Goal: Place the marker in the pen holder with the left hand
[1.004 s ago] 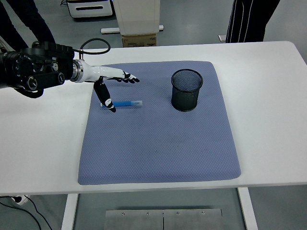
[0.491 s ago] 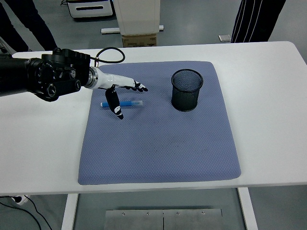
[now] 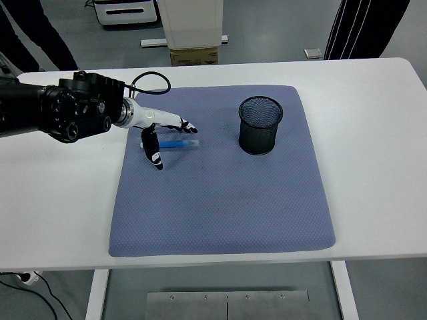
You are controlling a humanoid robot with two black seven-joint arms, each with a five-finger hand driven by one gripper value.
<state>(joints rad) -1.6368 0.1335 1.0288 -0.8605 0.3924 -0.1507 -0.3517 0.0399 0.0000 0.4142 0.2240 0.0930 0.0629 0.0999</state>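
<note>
A blue marker (image 3: 177,144) with a pale cap lies flat on the blue-grey mat (image 3: 220,200), left of a black mesh pen holder (image 3: 259,125) that stands upright. My left hand (image 3: 167,137) hovers right over the marker's left part. Its fingers are spread, the thumb (image 3: 154,152) pointing down in front of the marker and the other fingers (image 3: 185,127) reaching behind it. Nothing is held. The right arm does not show.
The mat covers the middle of the white table (image 3: 373,120). A black cable (image 3: 148,79) loops behind my left forearm. People's legs (image 3: 363,27) stand beyond the far edge, and a cardboard box (image 3: 193,55) sits behind the table.
My left hand swung right over the marker, then drew back slightly left and lower, with the thumb now just in front of the marker. The marker has not moved.
</note>
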